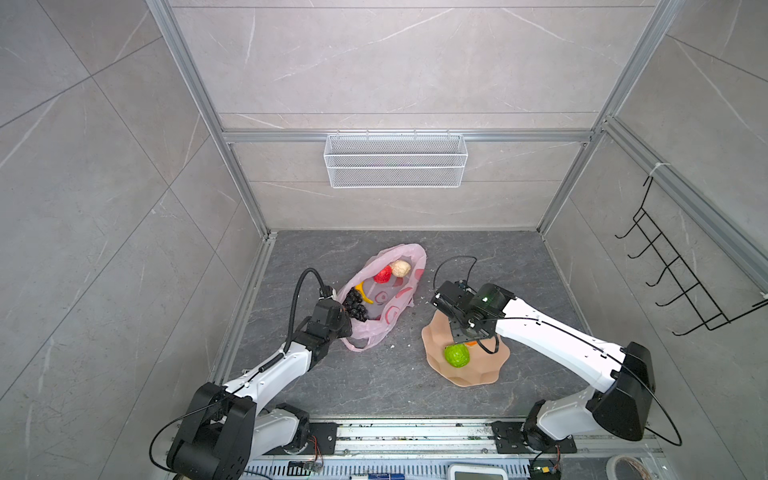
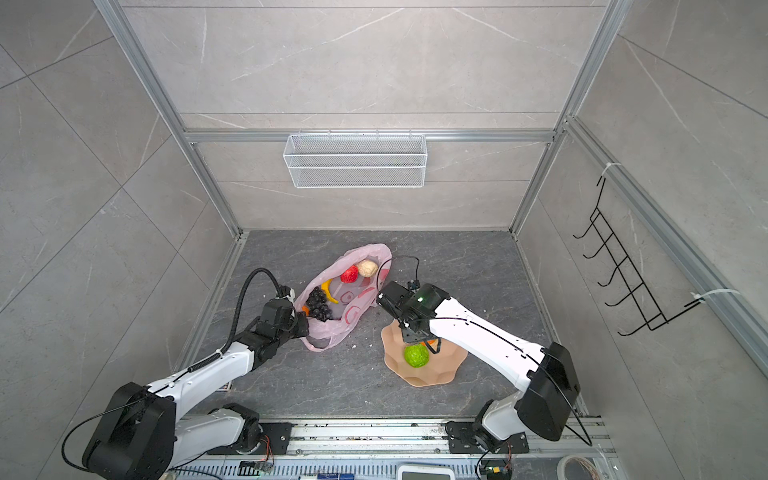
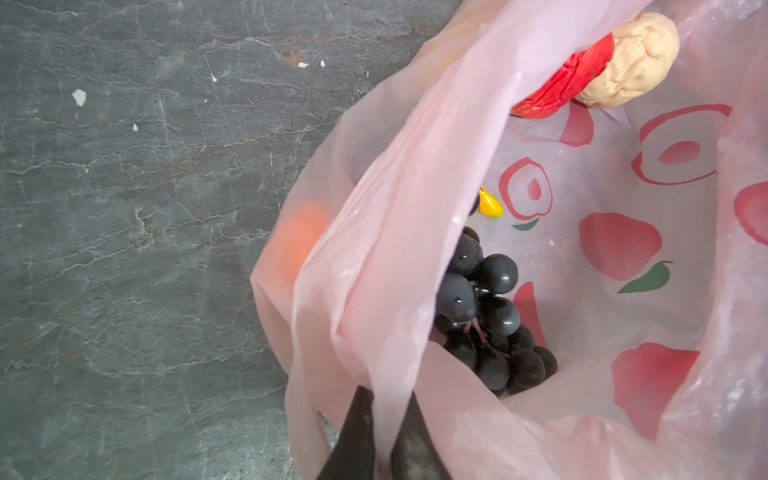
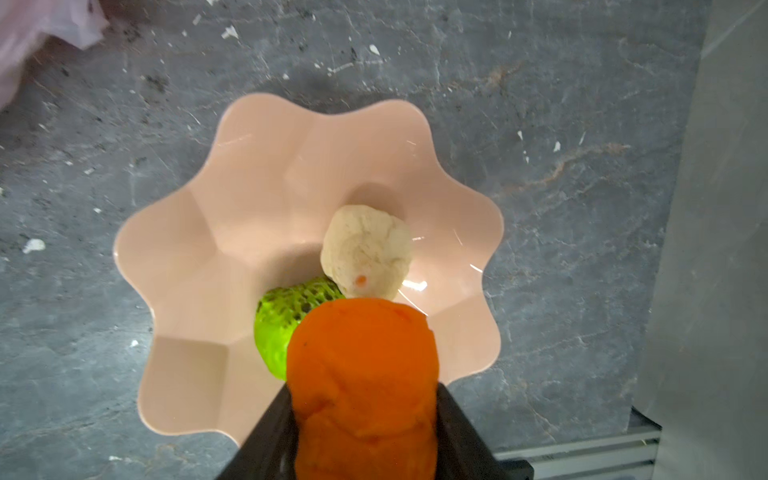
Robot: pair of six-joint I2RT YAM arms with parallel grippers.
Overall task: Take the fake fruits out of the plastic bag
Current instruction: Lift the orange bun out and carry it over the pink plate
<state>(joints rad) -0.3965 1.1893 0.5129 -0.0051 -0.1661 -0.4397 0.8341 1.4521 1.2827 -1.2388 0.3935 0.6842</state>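
Left hand (image 3: 386, 397): its fingers are pressing together on a fold of the plastic bag (image 1: 376, 330) at the near rim, and the bag's mouth is gaping. The bag is lying on the counter (image 1: 374, 386), left of centre in both top views.

Lying inside it are the grape bunch (image 1: 356, 305), the banana (image 1: 365, 292), the red apple (image 1: 382, 274) and a beige lump (image 1: 400, 268). An orange (image 3: 299, 241) is showing through the film beside the grapes.

Right hand (image 4: 363, 388): it is gripping a second orange (image 4: 361, 353) between its fingers and is hanging over the plate (image 1: 478, 374). The plate is sitting on the counter to the right of the bag, apart from it. The green lumpy ball (image 1: 456, 355) and a second beige lump (image 4: 368, 251) are resting on the plate side by side.
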